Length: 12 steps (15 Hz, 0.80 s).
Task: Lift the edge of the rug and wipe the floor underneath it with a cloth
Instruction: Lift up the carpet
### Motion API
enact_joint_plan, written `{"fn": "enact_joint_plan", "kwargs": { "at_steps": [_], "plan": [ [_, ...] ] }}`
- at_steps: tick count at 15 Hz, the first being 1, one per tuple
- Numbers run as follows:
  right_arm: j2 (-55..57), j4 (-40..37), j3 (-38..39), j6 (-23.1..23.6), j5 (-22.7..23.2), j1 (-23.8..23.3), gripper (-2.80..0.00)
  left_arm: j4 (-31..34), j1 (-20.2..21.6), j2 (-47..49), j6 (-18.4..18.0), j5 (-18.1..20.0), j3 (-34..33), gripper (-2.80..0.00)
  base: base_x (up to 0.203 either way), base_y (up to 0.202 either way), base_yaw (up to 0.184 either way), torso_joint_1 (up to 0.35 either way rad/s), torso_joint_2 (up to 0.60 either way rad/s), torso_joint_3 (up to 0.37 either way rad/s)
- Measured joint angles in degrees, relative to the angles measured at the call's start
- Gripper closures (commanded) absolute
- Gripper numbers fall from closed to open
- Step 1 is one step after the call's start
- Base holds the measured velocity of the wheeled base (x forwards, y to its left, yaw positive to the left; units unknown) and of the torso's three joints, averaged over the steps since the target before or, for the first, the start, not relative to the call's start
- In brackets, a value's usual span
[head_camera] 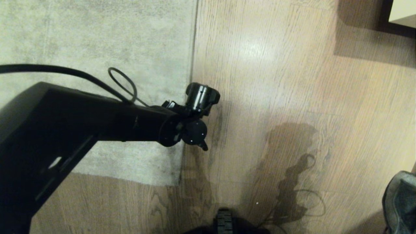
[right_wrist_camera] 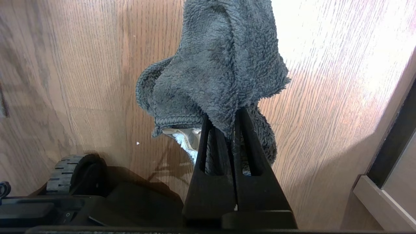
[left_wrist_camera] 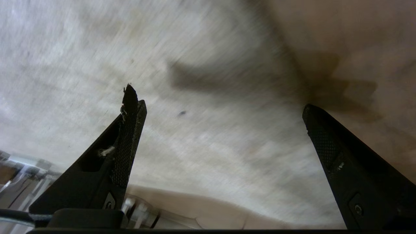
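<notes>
Down by the wheel, right gripper [right_wrist_camera: 224, 130] pinched tight on the fuzzy grey cloth [right_wrist_camera: 214, 65] above the wood floor [head_camera: 276, 81], then left gripper [left_wrist_camera: 221, 110] spread wide over the flat rug [head_camera: 97, 39], near its edge, holding nothing.

Pale grey-beige short-pile rug [head_camera: 97, 39] fills 9 to 12 o'clock, straight edge running down the middle. Light brown wood plank floor [head_camera: 276, 81] open from 12 through 5 o'clock. Black left arm [head_camera: 81, 120] spans in from 9 o'clock, its left pincer [left_wrist_camera: 221, 117] spread wide above the rug edge. Dark furniture corner [head_camera: 396, 19] blocks 1 o'clock. Grey fuzzy cloth [head_camera: 401, 201] at 4 o'clock.
</notes>
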<state>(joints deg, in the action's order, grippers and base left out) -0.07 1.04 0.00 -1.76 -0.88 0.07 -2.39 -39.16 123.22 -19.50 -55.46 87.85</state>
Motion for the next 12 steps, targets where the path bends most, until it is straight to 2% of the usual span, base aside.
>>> {"fn": "enact_joint_plan", "kwargs": {
  "at_steps": [6, 12],
  "plan": [
    [0.0, 0.0, 0.0, 0.0, 0.0, 0.0, 0.0, 0.2, -0.4, 1.6, -0.3, -0.1, 0.1, -2.8, 0.0, 0.0, 0.0, 0.0, 0.0, 0.0],
    [0.0, 0.0, 0.0, 0.0, 0.0, 0.0, 0.0, -0.1, 1.4, 0.2, -0.5, 0.5, -5.2, -2.8, 0.0, 0.0, 0.0, 0.0, 0.0, 0.0]
  ]
}}
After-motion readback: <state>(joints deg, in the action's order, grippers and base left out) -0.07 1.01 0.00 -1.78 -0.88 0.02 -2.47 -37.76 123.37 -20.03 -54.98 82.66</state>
